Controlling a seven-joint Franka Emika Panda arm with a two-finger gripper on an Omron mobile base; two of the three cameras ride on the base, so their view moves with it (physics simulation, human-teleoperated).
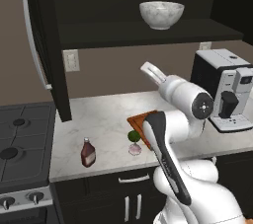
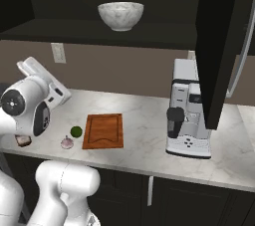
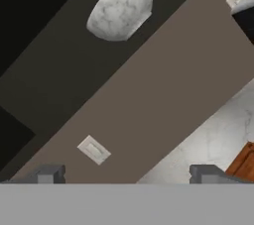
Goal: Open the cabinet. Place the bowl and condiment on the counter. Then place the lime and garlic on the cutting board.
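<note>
On the cabinet's (image 1: 49, 45) open shelf, above the worktop (image 1: 99, 119), the white marbled bowl (image 1: 161, 14) sat upright, near the shelf's front edge. Both cabinet doors stood swung wide, each with a long silver bar handle (image 1: 32, 35).

Down on the white marble worktop, the dark-red condiment bottle (image 1: 88, 152) stood upright near the front edge, toward the stove (image 1: 22, 144) end. Further along the front edge, the green lime (image 1: 134, 135) and the pale garlic bulb (image 1: 135, 148) lay just beside each other, the garlic nearer the edge. Both rested on the marble beside the reddish-brown cutting board (image 2: 103, 130), not on it. The board itself lay flat about midway along the worktop. A white and black coffee machine (image 2: 188, 115) stood at the far end from the stove, against the back wall.

The robot's white arm was raised over the worktop, with the pincer (image 3: 128, 172) pointing up toward the shelf and the wall. In the hand view its two grey fingertips (image 3: 47, 173) stood well apart with nothing between them, so the pincer was released. The bowl appeared ahead of it, well apart, and a wall socket (image 3: 93, 149) showed on the brown wall below the shelf.
</note>
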